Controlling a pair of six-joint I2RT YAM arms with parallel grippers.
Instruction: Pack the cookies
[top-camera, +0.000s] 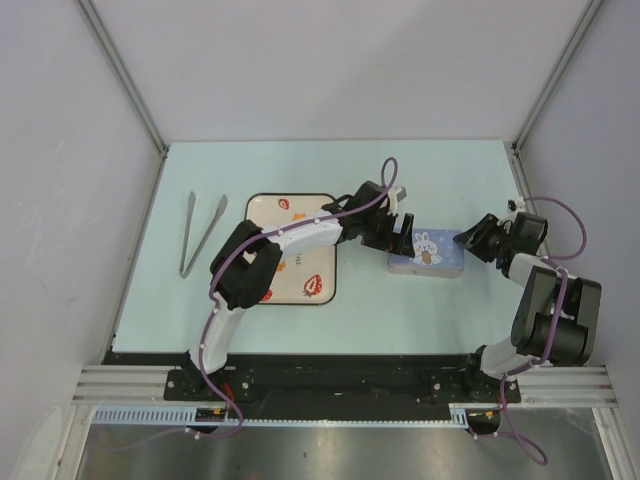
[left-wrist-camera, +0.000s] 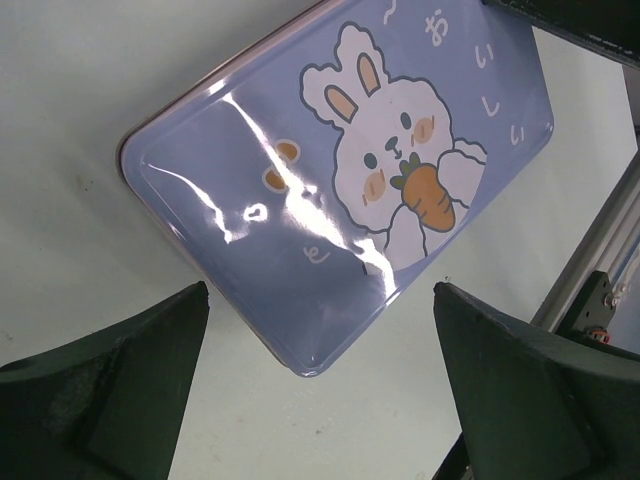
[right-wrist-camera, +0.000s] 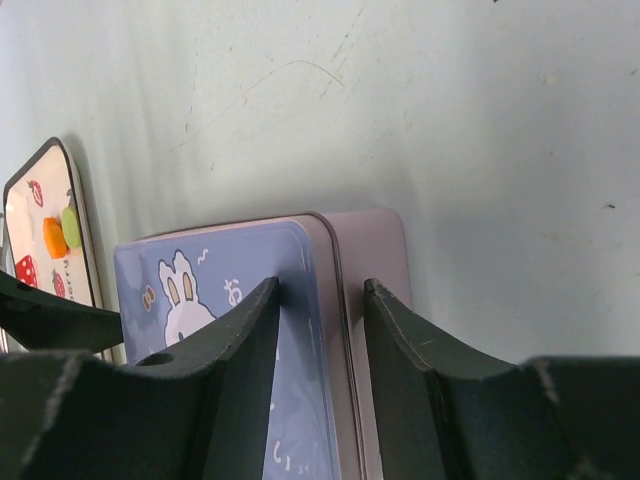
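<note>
Right wrist: right gripper (right-wrist-camera: 320, 287) half-closed astride lid (right-wrist-camera: 215, 262) edge, grip uncertain. Left gripper (left-wrist-camera: 320, 292) wide open, empty, over tin (top-camera: 440, 264) at tray's (top-camera: 318, 262) 3 o'clock. Best lift lid level.

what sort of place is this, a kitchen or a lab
Most likely a robot lab test cell, not a kitchen. The table is boxed in by grey panels, the left arm and right arm are bolted to an aluminium rail, and staged props lie out: a rabbit-print tin, tongs.

Right pincer (right-wrist-camera: 320, 300) straddling rim of blue rabbit tin (right-wrist-camera: 200, 275), patterned tray (right-wrist-camera: 25, 225) at left
</note>
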